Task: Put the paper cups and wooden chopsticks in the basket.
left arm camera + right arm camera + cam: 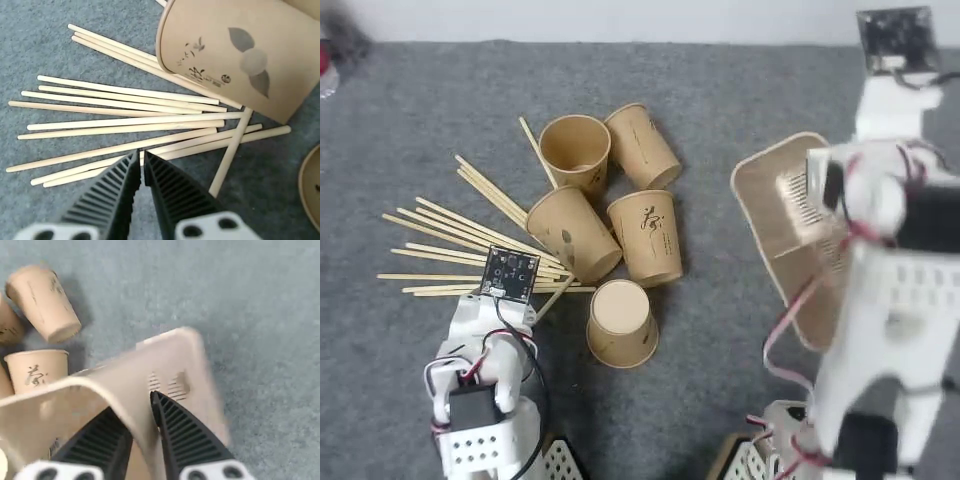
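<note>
Paper cups (646, 238): five in a loose cluster on the grey carpet (720, 90), some touching one another.
Wooden chopsticks (130, 121): fanned flat on the carpet at the cups' left side, the nearest ends touching the closest cup.
Left gripper (141, 156): just left of the cups, low over the chopsticks, fingers drawn together with a thin slit between them.
Basket (765, 215): to the cups' right, apart from them, tipped up on edge.
Right gripper (134, 402): right of the cups, clamped on the basket's rim, the wall pinched between its two fingers.
</note>
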